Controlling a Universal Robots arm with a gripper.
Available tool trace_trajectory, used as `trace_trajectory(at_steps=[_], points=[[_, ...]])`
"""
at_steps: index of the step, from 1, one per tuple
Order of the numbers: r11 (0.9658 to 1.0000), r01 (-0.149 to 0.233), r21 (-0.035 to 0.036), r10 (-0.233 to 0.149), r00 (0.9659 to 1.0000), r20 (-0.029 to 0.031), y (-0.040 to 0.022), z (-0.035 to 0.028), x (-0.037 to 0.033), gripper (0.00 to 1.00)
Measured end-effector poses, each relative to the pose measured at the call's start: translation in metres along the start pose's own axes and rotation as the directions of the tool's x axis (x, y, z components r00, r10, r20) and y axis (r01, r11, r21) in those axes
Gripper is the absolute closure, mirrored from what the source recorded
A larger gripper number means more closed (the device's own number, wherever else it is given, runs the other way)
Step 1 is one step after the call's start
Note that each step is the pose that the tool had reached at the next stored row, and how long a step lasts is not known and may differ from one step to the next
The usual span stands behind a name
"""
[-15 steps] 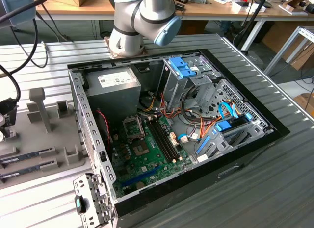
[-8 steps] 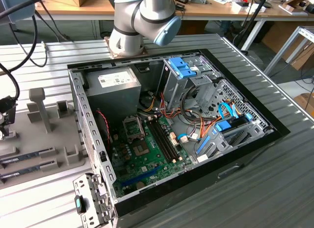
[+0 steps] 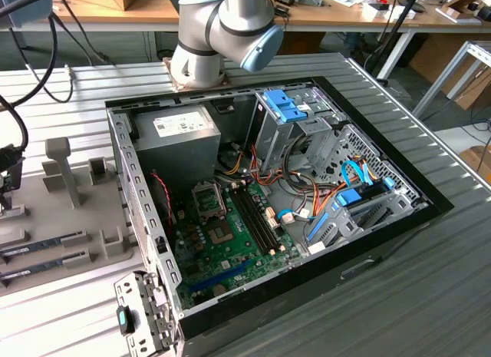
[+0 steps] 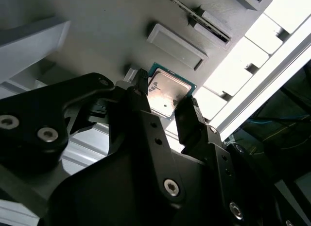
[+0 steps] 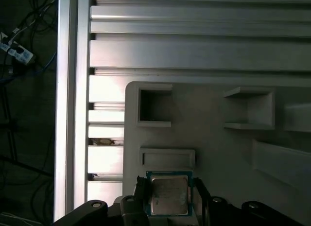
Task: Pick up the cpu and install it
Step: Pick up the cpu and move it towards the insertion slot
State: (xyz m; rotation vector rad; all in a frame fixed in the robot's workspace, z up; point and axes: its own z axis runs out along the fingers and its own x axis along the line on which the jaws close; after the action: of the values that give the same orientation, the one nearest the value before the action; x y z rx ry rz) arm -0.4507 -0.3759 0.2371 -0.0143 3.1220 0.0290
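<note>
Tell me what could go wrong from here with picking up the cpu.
The end effector flanks the cpu at its thin edges, so a hold there might slip or tilt it. The cpu lies close to a raised frame on the tray and might catch on it. In the case, cables crowd the board, so a snag seems possible.

Your exterior view is evenly lit. In the first wrist view glare whitens the table (image 5: 104, 90) beside a dim tray (image 5: 218, 153).

Cpu (image 5: 169, 196) at parts tray (image 3: 84, 207), tray beside computer case (image 3: 132, 190) on table (image 3: 430, 295)
</note>
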Motion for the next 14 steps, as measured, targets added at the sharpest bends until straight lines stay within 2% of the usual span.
trace_trajectory(at_steps=[14], points=[[1.0,0.0,-0.0066,0.0,1.0,0.0001,0.0003,-0.0148,-0.0003,0.53]])
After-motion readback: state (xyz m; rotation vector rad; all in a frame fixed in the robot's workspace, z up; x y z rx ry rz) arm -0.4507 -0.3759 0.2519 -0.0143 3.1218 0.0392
